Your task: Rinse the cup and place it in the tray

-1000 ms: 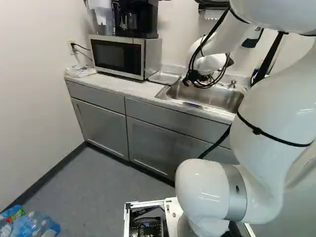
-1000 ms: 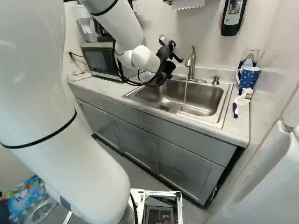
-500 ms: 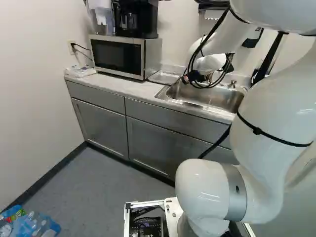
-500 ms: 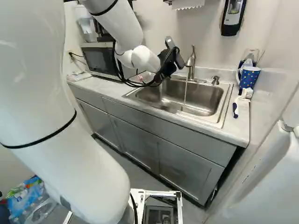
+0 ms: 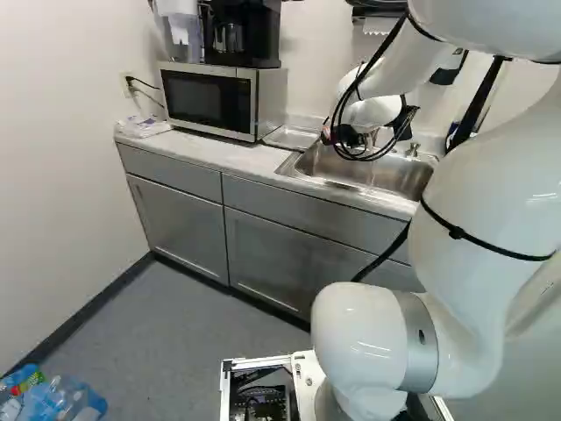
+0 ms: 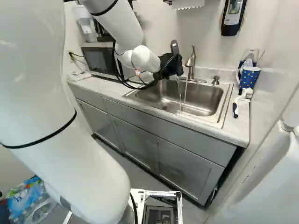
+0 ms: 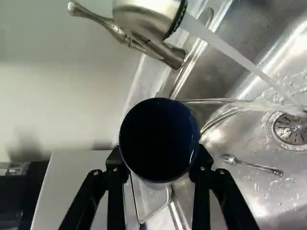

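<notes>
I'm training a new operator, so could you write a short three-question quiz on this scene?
1. What is in the black claw?
a) a white-bristled brush
b) a round, dark blue cup
c) a metal spoon
2. True or false: no water is pouring from the cup.
3. Fill in: a small metal spoon lies in the steel sink, near the round ____.

Key: 1 b; 2 false; 3 drain.

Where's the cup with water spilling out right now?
In the wrist view, the cup is between the fingers of the hand, water running from its rim into the sink; in the right base view, just left of the faucet.
</notes>
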You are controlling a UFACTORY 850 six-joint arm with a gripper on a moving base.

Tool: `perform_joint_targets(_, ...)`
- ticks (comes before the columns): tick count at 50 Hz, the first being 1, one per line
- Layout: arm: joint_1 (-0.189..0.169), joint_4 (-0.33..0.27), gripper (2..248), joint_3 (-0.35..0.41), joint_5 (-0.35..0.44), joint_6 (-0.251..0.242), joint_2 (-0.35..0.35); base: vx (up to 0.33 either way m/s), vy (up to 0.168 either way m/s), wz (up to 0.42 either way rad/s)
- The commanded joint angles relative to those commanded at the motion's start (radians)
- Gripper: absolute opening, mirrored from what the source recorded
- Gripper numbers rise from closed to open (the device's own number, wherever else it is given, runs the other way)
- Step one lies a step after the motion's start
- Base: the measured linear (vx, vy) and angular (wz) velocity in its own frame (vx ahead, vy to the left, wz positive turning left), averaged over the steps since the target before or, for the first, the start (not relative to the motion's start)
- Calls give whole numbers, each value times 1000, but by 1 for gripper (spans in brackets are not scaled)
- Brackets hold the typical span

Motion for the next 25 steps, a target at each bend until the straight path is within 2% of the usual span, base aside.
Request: perform_joint_targets(25, 0, 0, 126, 0, 0, 263, 0, 0, 0, 0)
